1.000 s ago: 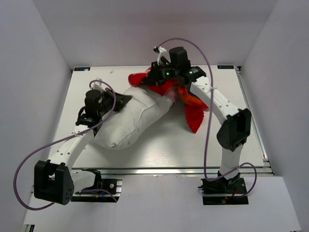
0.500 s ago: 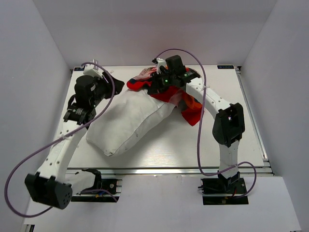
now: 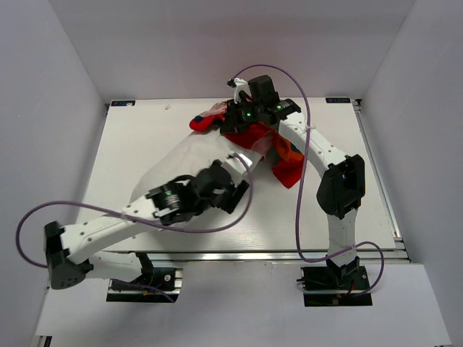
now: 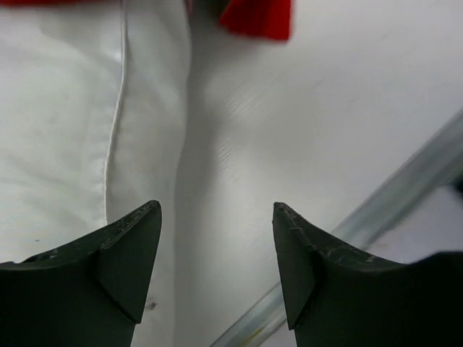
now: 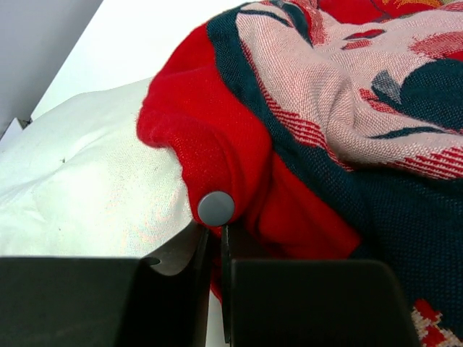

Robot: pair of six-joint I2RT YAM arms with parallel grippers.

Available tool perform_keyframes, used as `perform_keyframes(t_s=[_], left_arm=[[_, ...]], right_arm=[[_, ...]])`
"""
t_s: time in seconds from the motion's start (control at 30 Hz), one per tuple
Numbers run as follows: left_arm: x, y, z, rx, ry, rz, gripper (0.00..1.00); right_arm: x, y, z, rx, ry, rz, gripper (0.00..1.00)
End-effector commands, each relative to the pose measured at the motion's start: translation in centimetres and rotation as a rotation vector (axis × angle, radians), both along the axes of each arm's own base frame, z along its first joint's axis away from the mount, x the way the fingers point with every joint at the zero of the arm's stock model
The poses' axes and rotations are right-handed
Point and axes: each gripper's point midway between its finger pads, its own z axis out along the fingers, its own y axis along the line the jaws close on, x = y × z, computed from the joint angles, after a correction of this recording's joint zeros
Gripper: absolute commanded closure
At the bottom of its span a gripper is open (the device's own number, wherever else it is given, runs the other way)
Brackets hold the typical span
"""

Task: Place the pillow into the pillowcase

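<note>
The white pillow point(image 3: 181, 165) lies diagonally across the middle of the table, its far end tucked under the red pillowcase point(image 3: 283, 160). My left gripper point(image 3: 233, 194) hovers open beside the pillow's near right edge, nothing between its fingers. In the left wrist view the pillow point(image 4: 65, 116) fills the left side and the left gripper point(image 4: 217, 217) is over bare table, with a corner of the pillowcase point(image 4: 258, 18) at the top. My right gripper point(image 5: 215, 235) is shut on the pillowcase point(image 5: 239, 166) hem just below a grey snap button point(image 5: 215, 208), with the pillow point(image 5: 87, 173) beneath. In the top view the right gripper point(image 3: 239, 124) is at the back centre.
White walls enclose the table on three sides. A metal rail point(image 4: 405, 195) runs along the table's front edge, close to my left gripper. My left arm point(image 3: 123, 217) stretches low across the near left of the table.
My left gripper has opened and let go of the pillow. The left arm swung from the far left round to the pillow's near right side. The right gripper kept its hold, barely moving.
</note>
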Motion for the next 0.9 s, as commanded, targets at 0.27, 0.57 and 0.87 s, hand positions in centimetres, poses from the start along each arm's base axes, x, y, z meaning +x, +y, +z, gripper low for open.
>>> perform_keyframes(t_s=[0.27, 0.57, 0.87], left_arm=[[6.9, 9.8, -8.7, 0.672, -0.170, 0.436, 0.20], [11.8, 12.9, -10.3, 0.617, -0.043, 0.553, 0.93], [12.5, 5.4, -0.2, 0.110, -0.053, 0.364, 1.00]], right_arm=[[-0.3, -0.1, 1.9, 0.009, -0.080, 0.025, 1.00], [-1.0, -0.3, 1.9, 0.011, -0.068, 0.035, 1.00], [-2.1, -0.3, 8.7, 0.118, -0.151, 0.049, 1.00]])
